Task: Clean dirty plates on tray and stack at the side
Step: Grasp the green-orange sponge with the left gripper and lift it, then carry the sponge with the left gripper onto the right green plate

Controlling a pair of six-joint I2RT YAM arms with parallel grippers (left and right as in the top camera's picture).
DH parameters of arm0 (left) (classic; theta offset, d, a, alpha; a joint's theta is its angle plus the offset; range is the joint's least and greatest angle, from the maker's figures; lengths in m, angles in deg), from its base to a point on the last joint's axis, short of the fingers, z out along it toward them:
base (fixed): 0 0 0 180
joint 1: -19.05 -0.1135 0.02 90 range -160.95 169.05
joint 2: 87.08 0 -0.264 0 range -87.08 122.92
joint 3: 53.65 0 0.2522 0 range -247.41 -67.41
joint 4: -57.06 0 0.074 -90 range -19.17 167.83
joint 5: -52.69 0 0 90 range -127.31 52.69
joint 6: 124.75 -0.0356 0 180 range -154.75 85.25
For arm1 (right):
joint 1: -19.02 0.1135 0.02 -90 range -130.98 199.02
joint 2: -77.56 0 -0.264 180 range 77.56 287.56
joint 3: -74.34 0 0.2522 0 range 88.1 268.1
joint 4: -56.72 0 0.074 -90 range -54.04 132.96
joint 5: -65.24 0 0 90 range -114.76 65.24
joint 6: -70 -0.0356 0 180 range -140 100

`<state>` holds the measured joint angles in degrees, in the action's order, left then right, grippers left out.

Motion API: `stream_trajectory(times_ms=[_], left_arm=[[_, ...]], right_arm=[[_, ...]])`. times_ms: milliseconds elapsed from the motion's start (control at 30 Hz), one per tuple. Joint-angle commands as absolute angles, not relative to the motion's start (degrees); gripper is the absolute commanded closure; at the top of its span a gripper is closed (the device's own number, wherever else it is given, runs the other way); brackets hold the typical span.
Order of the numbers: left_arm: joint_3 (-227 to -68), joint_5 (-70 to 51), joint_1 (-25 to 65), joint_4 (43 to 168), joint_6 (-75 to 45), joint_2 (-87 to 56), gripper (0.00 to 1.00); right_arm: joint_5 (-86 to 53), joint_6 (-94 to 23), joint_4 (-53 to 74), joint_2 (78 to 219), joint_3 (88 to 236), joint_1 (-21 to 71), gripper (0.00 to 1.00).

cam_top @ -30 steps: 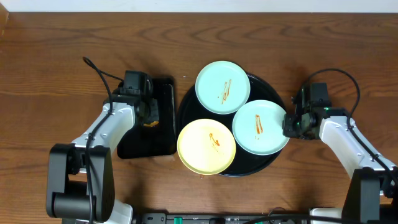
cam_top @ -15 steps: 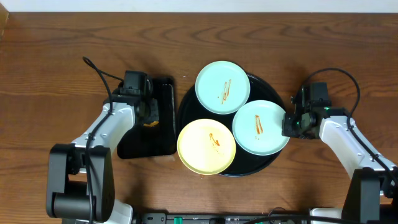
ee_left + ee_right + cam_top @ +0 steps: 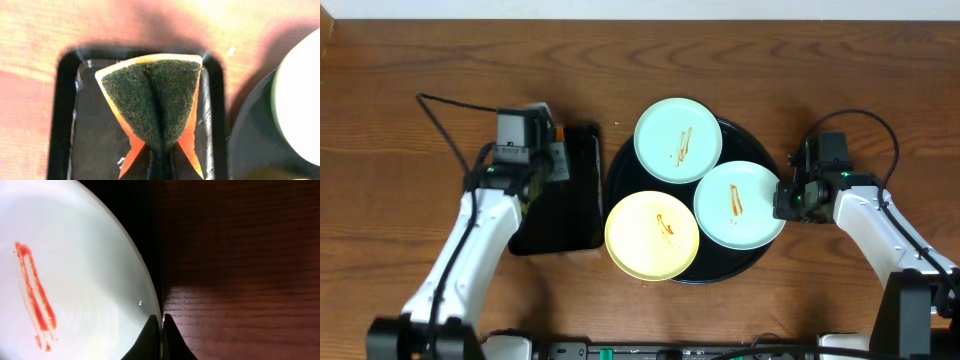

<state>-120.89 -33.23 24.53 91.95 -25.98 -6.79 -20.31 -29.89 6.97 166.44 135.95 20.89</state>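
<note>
Three plates lie on the round black tray (image 3: 620, 172): a mint one (image 3: 678, 140) at the back, a second mint one (image 3: 740, 205) on the right and a yellow one (image 3: 652, 235) in front, each with an orange-brown smear. My right gripper (image 3: 782, 200) is shut on the right mint plate's rim; the right wrist view shows the jaws (image 3: 162, 325) pinching that edge of the plate (image 3: 75, 270). My left gripper (image 3: 556, 162) is shut on an orange sponge with a dark green pad (image 3: 155, 100), held folded above the small rectangular tray (image 3: 65, 125).
The rectangular black tray (image 3: 575, 215) sits just left of the round tray. Dark wood tabletop (image 3: 880, 90) stretches to the right of the right arm and along the back. A black cable (image 3: 445, 110) trails from the left wrist.
The left arm has swung back and risen with the sponge pinched in its jaws. The right gripper has closed the last bit onto the plate's rim and stayed in place.
</note>
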Motion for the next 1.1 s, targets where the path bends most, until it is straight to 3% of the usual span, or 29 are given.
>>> stream_trajectory(times_ms=[0,533,800,1067], left_arm=[[-121.87,-33.96,24.66,89.79,-26.30,-11.08,0.92],[-121.87,-33.93,24.66,90.11,-26.28,-21.00,0.93],[-121.85,-33.10,24.66,92.80,-20.53,-13.22,0.92],[-121.87,-24.36,24.66,99.16,-13.91,-0.87,0.93]], right_arm=[[-21.32,-29.61,6.99,166.71,136.80,20.50,0.99],[-21.32,-29.61,7.25,166.71,136.80,20.50,0.99],[-21.32,-29.61,7.25,166.71,136.80,20.50,0.99],[-21.32,-29.61,7.25,166.71,136.80,20.50,0.99]])
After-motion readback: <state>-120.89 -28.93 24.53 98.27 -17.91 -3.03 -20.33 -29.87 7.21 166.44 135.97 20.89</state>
